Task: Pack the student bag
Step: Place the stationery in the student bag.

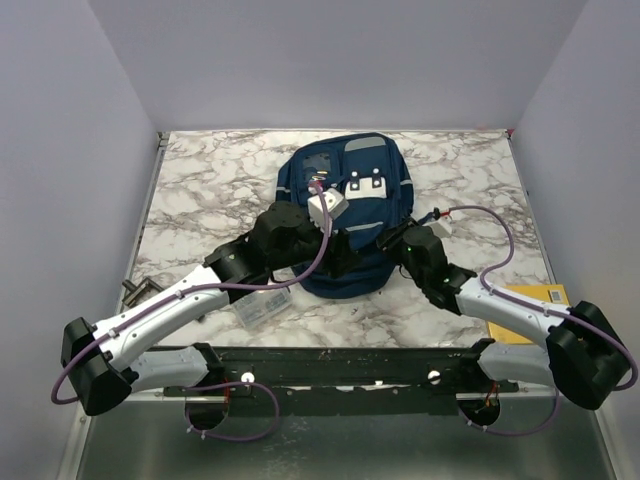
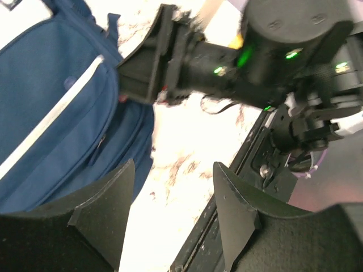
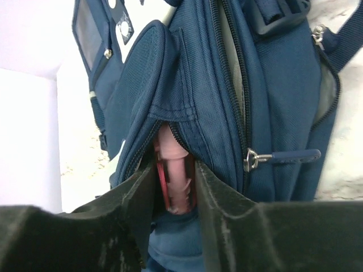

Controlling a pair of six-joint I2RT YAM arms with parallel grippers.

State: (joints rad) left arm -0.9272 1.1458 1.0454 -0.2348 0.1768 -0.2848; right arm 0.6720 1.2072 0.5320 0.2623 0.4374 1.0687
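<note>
The student bag [image 1: 345, 190], a navy backpack with grey stripes, lies flat in the middle of the marble table. My right gripper [image 3: 174, 170] is at the unzipped mouth of a pocket [image 3: 170, 113] on the bag [image 3: 272, 102], partly open around a pink item in a red-edged case [image 3: 173, 153] that sits partly inside it. My left gripper [image 2: 174, 164] hangs open above the near part of the bag, with nothing between its fingers. From above, both grippers meet at the bag's near end, the left [image 1: 345, 262] and the right [image 1: 388, 240].
A small clear plastic box [image 1: 262, 308] lies near the left arm. A yellow flat item [image 1: 535, 298] lies at the right front, and a metal object [image 1: 140, 290] at the left edge. A black rail [image 1: 330, 365] runs along the near edge.
</note>
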